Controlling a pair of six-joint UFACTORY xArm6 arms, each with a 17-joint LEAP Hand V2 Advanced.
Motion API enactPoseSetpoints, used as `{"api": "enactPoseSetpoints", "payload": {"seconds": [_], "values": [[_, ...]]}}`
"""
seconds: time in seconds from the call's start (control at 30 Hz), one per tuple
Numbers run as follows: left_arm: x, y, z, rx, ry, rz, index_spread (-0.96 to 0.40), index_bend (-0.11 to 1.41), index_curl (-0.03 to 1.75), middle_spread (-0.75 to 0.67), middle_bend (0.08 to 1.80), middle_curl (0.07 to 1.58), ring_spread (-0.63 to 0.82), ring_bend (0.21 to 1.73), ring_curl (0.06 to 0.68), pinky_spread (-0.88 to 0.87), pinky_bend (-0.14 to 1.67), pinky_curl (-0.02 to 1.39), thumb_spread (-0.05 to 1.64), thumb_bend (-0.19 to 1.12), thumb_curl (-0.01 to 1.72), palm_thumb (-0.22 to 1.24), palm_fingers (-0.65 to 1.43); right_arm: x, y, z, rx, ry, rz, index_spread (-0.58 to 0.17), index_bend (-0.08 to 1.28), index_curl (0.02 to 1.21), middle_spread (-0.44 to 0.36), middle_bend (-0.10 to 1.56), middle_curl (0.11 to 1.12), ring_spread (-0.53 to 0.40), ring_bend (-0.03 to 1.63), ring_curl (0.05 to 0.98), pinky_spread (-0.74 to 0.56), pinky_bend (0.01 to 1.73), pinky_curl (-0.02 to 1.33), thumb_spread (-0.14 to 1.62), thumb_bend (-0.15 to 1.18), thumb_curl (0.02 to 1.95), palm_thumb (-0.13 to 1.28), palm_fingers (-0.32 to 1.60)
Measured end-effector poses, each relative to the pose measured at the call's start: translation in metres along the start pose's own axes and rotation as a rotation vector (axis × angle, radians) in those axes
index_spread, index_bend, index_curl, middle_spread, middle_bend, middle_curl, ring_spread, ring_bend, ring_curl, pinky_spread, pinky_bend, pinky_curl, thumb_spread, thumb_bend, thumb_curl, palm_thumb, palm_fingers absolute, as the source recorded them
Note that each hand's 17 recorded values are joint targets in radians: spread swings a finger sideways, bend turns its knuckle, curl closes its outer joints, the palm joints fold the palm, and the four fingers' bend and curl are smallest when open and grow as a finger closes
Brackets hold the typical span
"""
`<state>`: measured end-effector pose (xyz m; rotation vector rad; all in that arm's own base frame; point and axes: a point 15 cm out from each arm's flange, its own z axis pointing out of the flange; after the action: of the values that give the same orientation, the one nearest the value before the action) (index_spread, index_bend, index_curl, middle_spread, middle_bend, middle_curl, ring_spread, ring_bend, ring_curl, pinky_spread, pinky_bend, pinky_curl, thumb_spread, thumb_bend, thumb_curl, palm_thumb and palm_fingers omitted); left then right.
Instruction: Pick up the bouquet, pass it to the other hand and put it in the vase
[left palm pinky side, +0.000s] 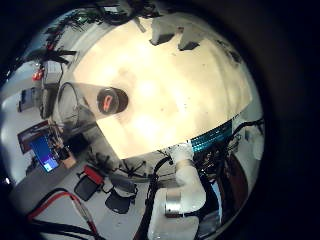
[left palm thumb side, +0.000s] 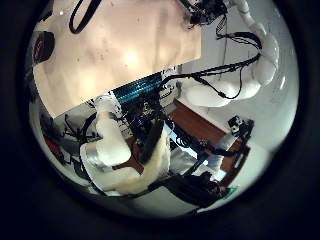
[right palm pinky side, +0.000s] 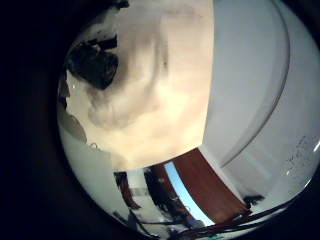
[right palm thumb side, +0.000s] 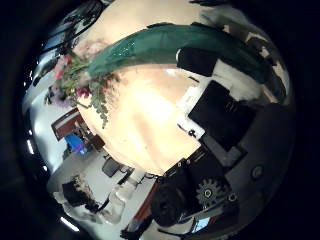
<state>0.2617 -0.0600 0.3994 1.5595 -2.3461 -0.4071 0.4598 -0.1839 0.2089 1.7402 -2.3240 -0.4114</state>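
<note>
Bouquet (right palm thumb side: 150, 50) lies on the table (right palm thumb side: 150, 115) beside the right hand (right palm thumb side: 215, 100), whose fingers look uncurled, holding nothing; light, blooms fragile, so grasp the wrapped stems; left hand's state unclear.

Vase (left palm pinky side: 82, 103) upright on the table (left palm pinky side: 190, 90) — bouquet (right palm thumb side: 150, 50) lying on it.

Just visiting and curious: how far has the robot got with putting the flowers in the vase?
Early. The bouquet lies close against the right hand, so the pickup seems under way; I cannot tell whether the grip is firm. The vase on the table is empty. Handover and placing remain.
</note>
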Motion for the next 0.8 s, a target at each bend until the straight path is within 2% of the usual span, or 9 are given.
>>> {"api": "enactPoseSetpoints", "payload": {"seconds": [0.33, 0.47, 0.8], "values": [[-0.011, 0.008, -0.016, 0.047, -0.019, 0.009, -0.04, 0.18, 0.36, 0.34, 0.18, 0.29, 0.56, 0.48, 0.197, 0.51, 0.27, 0.33, 1.19, -0.02, 0.28, 0.2, 0.1, -0.007, 0.052, -0.091, 0.141, 0.007, -0.014, -0.265, 1.12, 0.86, -0.153, 1.31, 0.82, -0.2, 1.44, 0.648, -0.21, 1.4, 0.61, 0.95, 0.06, 0.69, 1.16, 1.15], [-0.013, 0.012, -0.017, 0.045, -0.016, 0.018, -0.04, 0.18, 0.36, 0.34, 0.18, 0.29, 0.55, 0.48, 0.199, 0.51, 0.27, 0.33, 1.19, -0.02, 0.28, 0.2, 0.1, -0.024, 0.084, -0.125, 0.192, -0.048, -0.043, -0.249, 1.14, 0.86, -0.142, 1.33, 0.81, -0.193, 1.45, 0.659, -0.2, 1.39, 0.64, 0.94, 0.05, 0.73, 1.16, 1.15], [-0.014, 0.021, -0.019, 0.057, -0.009, 0.04, -0.04, 0.18, 0.36, 0.34, 0.18, 0.29, 0.55, 0.48, 0.201, 0.51, 0.27, 0.33, 1.18, -0.02, 0.28, 0.2, 0.1, -0.043, 0.149, -0.172, 0.254, -0.068, -0.092, -0.225, 1.16, 0.85, -0.128, 1.36, 0.79, -0.187, 1.45, 0.673, -0.19, 1.36, 0.7, 0.93, 0.03, 0.83, 1.16, 1.14]]}}
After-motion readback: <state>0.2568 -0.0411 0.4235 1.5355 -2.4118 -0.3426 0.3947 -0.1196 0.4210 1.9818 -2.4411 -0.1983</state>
